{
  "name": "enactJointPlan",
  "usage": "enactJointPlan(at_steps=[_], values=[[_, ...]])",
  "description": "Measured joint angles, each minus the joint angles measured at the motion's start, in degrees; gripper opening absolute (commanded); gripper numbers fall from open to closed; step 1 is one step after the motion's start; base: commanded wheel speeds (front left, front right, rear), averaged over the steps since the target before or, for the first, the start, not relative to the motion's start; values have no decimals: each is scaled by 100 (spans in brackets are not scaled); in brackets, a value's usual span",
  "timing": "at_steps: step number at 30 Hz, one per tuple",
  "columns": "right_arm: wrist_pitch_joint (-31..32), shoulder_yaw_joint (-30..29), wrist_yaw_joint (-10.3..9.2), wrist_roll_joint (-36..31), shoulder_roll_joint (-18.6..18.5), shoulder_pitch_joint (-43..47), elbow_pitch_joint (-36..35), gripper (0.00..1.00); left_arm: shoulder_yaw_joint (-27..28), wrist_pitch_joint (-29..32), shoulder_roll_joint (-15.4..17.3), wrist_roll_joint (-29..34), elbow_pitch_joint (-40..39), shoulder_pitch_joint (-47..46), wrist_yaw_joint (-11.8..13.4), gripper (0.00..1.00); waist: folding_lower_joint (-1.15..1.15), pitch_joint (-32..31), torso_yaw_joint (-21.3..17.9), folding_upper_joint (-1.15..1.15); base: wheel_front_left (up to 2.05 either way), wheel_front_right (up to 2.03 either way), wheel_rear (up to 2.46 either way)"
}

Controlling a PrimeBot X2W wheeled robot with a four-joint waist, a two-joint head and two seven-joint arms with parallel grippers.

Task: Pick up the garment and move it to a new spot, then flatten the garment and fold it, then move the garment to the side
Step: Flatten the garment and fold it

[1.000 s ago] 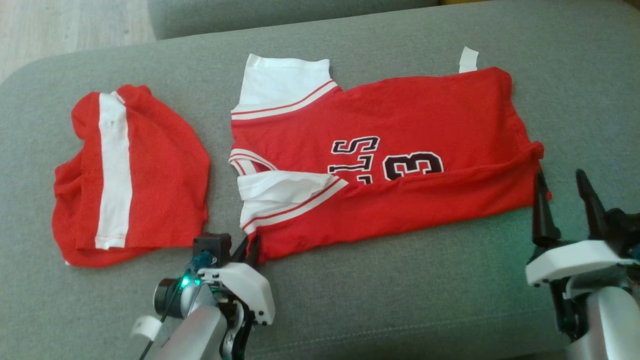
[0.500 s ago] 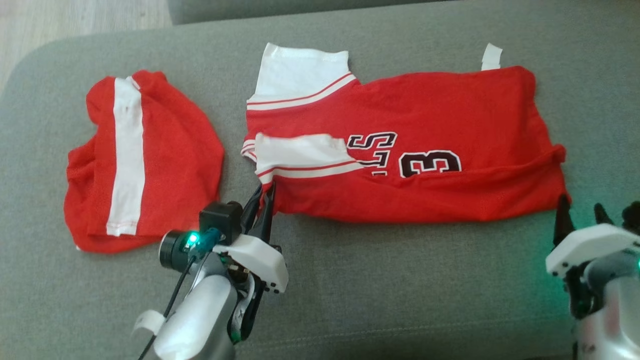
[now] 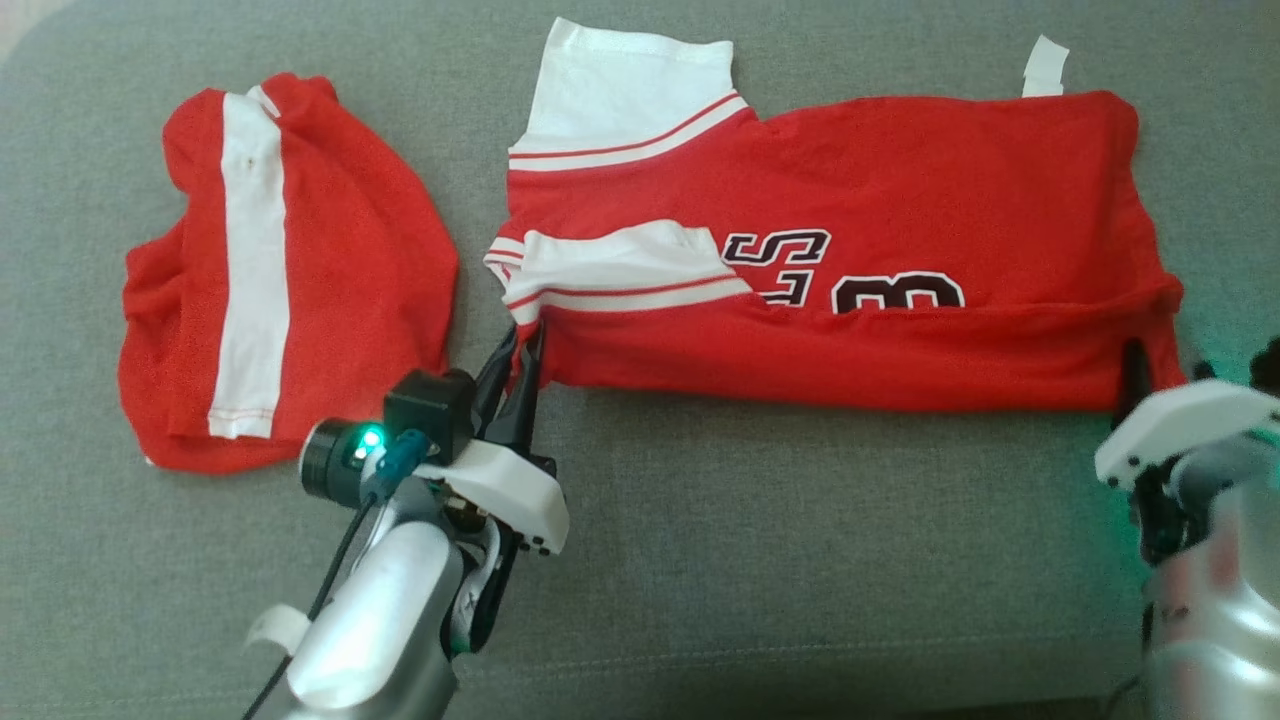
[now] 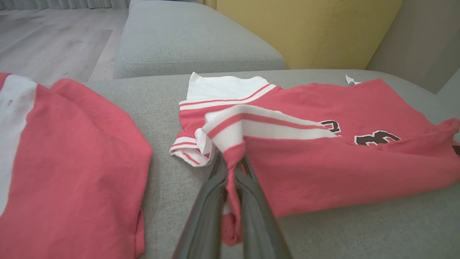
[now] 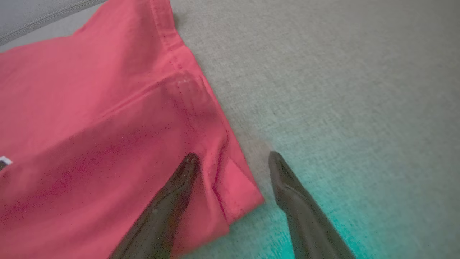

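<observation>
Across the grey sofa seat [image 3: 760,560] the red jersey [image 3: 900,170] lies in the middle and right. Its long axis runs left to right, collar end left, hem right, and its near edge is folded over toward the far side. Folded red shorts [image 3: 340,250] with a white stripe lie just left of it, not touching. The left tool [image 3: 525,345] is pressed together, pinching the jersey's near left corner under the white sleeve [image 3: 620,265]. The right tool [image 5: 233,155] is spread, with one finger on the near right corner and the other over the seat. A small white strip [image 3: 1045,65] lies by the far right corner.
</observation>
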Motion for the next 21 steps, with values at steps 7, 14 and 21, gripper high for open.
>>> enactJointPlan(at_steps=[7,14,21], values=[[43,114,0,118,-7,-277,260,0,3,71,118,10,-52,-29,51,0,0,12,-85,0,0,0,0],[143,316,0,422,-16,19,309,0,-90,281,207,-15,101,102,-9,0,0,-363,-152,0,0,0,0],[738,754,0,832,-232,699,-2,0,-214,532,326,-268,90,836,-57,0,0,-984,-225,0,0,0,0]])
